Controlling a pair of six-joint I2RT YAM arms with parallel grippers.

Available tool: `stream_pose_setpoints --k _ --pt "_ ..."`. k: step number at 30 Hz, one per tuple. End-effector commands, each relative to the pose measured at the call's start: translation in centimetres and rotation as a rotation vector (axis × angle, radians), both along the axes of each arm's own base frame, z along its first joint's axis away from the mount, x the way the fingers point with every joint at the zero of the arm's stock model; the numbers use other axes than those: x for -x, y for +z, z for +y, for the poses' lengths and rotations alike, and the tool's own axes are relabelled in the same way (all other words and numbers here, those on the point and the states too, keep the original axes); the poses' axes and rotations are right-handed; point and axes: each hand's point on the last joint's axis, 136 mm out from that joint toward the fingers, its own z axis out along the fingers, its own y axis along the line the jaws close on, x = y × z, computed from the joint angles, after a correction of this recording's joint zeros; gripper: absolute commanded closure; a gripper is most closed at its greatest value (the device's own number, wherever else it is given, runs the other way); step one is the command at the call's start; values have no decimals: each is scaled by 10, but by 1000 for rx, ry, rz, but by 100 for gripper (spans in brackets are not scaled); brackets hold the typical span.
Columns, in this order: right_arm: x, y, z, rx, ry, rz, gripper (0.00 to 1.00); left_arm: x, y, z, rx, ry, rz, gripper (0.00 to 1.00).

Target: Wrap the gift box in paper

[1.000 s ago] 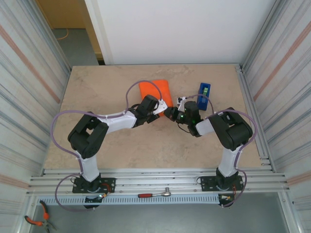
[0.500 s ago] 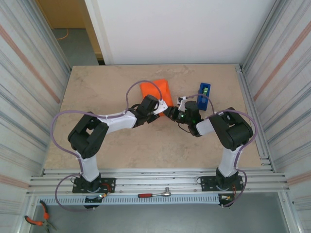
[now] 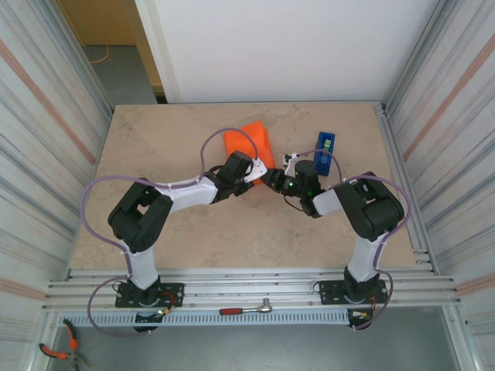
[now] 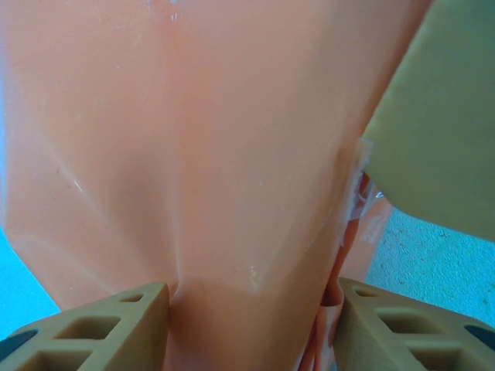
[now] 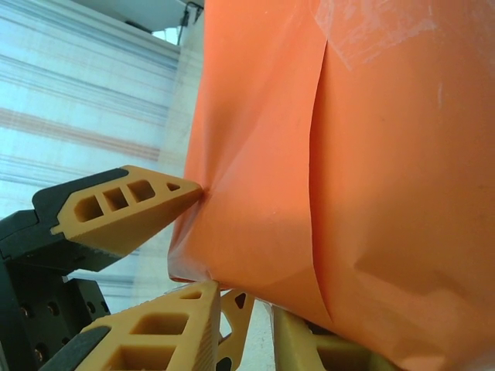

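The orange paper (image 3: 249, 142) is folded into a parcel just past the table's middle, with clear tape (image 5: 371, 23) on one flap; the gift box is hidden inside it. My left gripper (image 3: 261, 168) is shut across the parcel's near end, its two tan fingers (image 4: 100, 325) pressing the paper (image 4: 232, 154) from both sides. My right gripper (image 3: 272, 179) sits close against it from the right. Its jaws (image 5: 240, 328) stand a little apart below the paper's lower edge (image 5: 255, 263), open, with the edge resting on one fingertip.
A blue tape dispenser (image 3: 325, 150) stands just right of the parcel, close behind my right wrist. The bare beige tabletop (image 3: 155, 147) spreads to the left and front. A ratchet (image 3: 247, 310) and pliers (image 3: 58, 352) lie off the table's near edge.
The right gripper's jaws have parted slightly. The parcel's far end has tipped up a little. Both arms have hardly moved.
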Motion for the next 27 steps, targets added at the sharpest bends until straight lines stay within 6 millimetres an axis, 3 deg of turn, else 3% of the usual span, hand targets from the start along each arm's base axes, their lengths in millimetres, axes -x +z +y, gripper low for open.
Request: stream_pose_setpoints --k 1,17,24,27 --pt "-1 9 -7 -7 -21 -4 75 19 -28 7 -47 -13 116 45" --pt "2 7 -12 -2 -28 5 68 20 -29 7 -48 -13 119 45" --pt "9 11 -31 7 -68 13 67 19 -29 6 -47 -12 117 45" --pt "15 12 -32 21 -51 18 81 19 -29 6 -49 -13 116 46"
